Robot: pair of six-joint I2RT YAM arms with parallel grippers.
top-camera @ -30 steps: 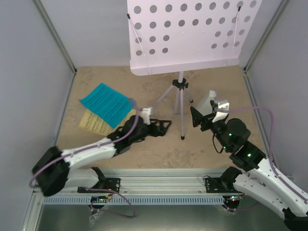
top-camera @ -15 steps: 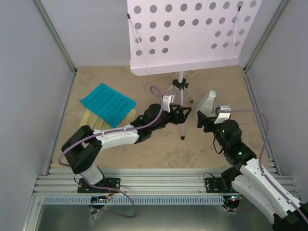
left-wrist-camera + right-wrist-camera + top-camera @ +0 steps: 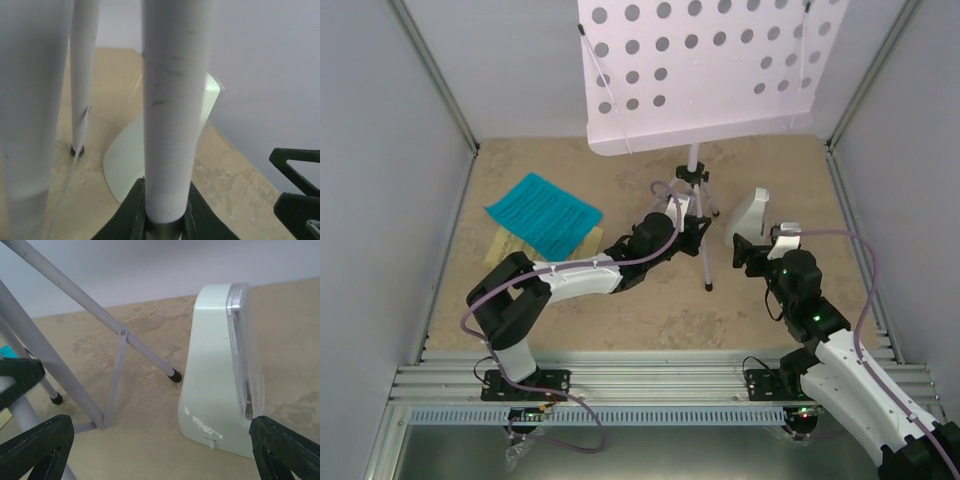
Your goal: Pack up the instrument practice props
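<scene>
The white perforated music stand (image 3: pixel 710 70) rises at the back on a thin tripod. My left gripper (image 3: pixel 695 232) is shut on its front leg (image 3: pixel 175 100), one jaw pressed against each side of the tube (image 3: pixel 162 210). The small white pyramid metronome (image 3: pixel 752 215) stands upright just right of the tripod. My right gripper (image 3: pixel 750 250) hovers open just in front of it, and the metronome (image 3: pixel 215 380) sits ahead of the wide-spread fingers (image 3: pixel 160 445), untouched. At the left, the cyan sheet (image 3: pixel 542 213) lies partly over the yellow sheet (image 3: pixel 515 250).
Grey walls close in the sandy table (image 3: pixel 620 310) on the left, back and right. The other tripod legs (image 3: pixel 125 335) spread behind my left gripper. An aluminium rail (image 3: pixel 640 375) runs along the near edge by the arm bases.
My left arm swung right from beside the sheets to the tripod and closed on its front leg. The stand's plate has shifted slightly left. My right gripper edged toward the metronome, still open.
</scene>
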